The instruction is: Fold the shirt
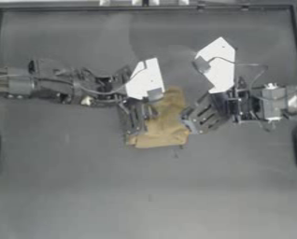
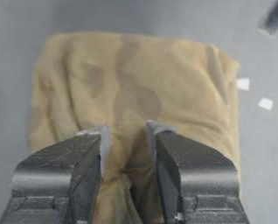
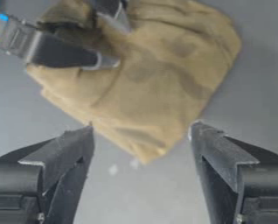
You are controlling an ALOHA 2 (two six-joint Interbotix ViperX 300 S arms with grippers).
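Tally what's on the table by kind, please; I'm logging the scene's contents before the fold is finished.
Shirts: 1, the tan shirt, folded into a narrow bundle
Grippers: 2, the left gripper partly open over the cloth and the right gripper open beside it
Total: 3

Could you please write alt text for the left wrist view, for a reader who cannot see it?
The left gripper is over the tan shirt, its two dark jaws apart with cloth lying loose between them. The shirt lies as a compact folded bundle on the grey table.
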